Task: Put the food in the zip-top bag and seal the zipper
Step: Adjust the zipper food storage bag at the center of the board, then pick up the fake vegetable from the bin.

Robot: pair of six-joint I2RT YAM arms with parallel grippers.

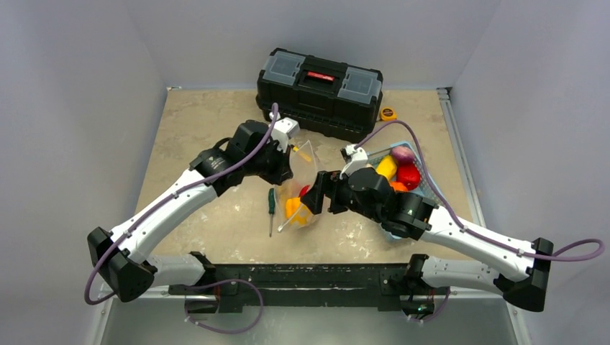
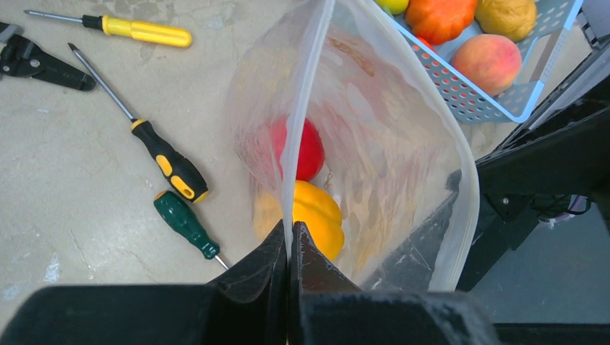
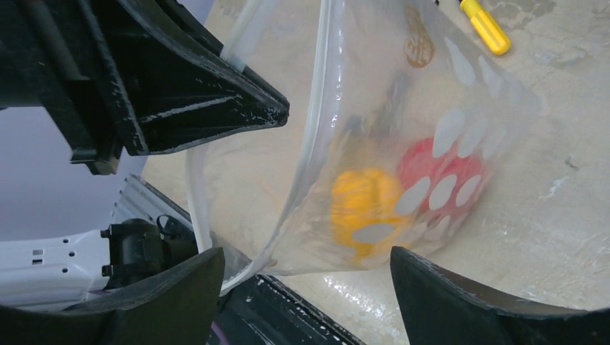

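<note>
Top view, left gripper (image 1: pixel 290 162): clamped on the upper rim of the zip-top bag (image 1: pixel 302 195), which hangs from it at mid-table.
Top view, right gripper (image 1: pixel 321 192): just beside the bag's right side; its spread is hard to read here.
Top view, food (image 1: pixel 295 208): some pieces are in the bag, and more lie in the blue basket (image 1: pixel 426 184) under the right arm.
Left wrist, grip: both fingers are pinched tight on one wall, and the zipper (image 2: pixel 308 108) runs straight up from them.
Left wrist, contents: a red piece (image 2: pixel 311 149) and a yellow pepper (image 2: pixel 320 215) rest at the bottom; the mouth gapes to the right.
Left wrist, clutter: screwdrivers (image 2: pixel 169 167) lie left of the bag, apart from it.
Right wrist, right gripper: spread wide and empty, with the dotted face of the bag just beyond its fingertips.
Step, judged: loading; sealing is not yet begun.
Doing it well: hold the left pinch high and steady so the mouth gapes, bring one basket piece at a time, and release it over the gap, clear of the zipper strip.
Risk: the floppy free wall could fold across the opening.
</note>
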